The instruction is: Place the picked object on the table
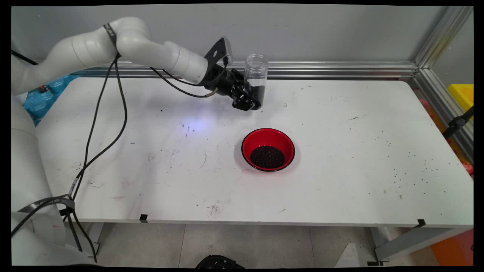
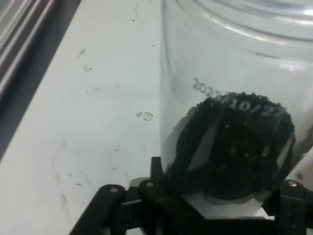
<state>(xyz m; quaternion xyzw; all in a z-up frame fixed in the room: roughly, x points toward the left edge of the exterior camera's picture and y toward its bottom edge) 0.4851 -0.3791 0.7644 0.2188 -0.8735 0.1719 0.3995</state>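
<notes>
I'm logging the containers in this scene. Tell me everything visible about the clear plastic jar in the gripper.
The clear plastic jar is a tall, lidless cylinder with a ridged neck. It is held upright or nearly so, at the table's far side near the wall, beyond the red bowl. Dark granules fill roughly its bottom third; the rest is empty. Faint printed digits cross its wall. The black two-finger gripper is shut on its lower part. Whether its base touches the table cannot be told.

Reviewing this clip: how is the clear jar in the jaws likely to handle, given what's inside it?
The clear jar is tall and narrow, so probably tippy when standing on its own. Its dark grains fill only the bottom, which likely keeps it light. With no lid visible, tilting would probably spill them. The gripper holds it low; the smooth wall may slip.
</notes>
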